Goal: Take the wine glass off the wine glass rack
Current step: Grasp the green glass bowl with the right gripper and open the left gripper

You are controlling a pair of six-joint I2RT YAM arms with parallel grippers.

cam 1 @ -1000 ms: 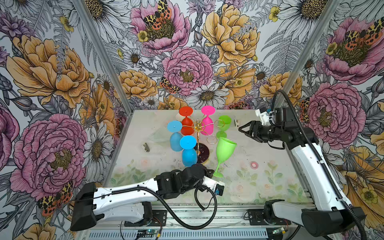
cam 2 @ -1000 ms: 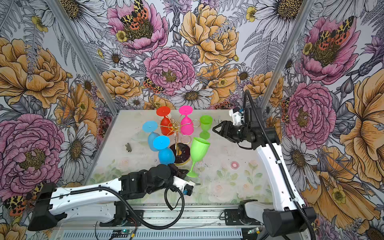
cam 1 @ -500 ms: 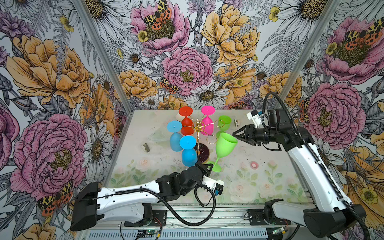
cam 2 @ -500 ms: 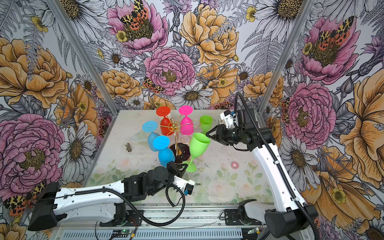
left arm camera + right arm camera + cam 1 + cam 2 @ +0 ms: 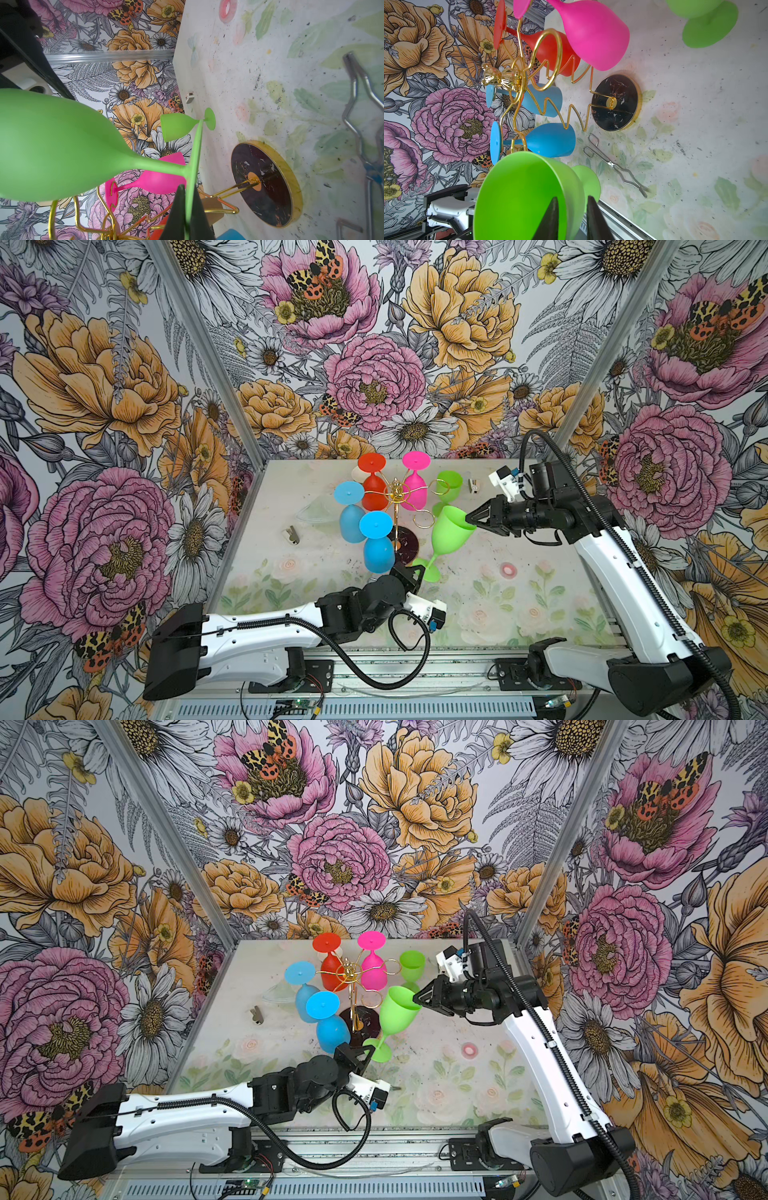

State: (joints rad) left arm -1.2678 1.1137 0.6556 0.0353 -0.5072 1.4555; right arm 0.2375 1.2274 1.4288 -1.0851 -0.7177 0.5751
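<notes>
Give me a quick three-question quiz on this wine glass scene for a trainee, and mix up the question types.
1. True or false: the left end effector grips the tilted green wine glass by its foot.
2. How many glasses hang on the wine glass rack? A) two B) four C) six
3. Fill in: one finger of the right end effector is inside the bowl and one outside, so they straddle the glass's ____.

Key: 1 true; 2 B; 3 rim.
</notes>
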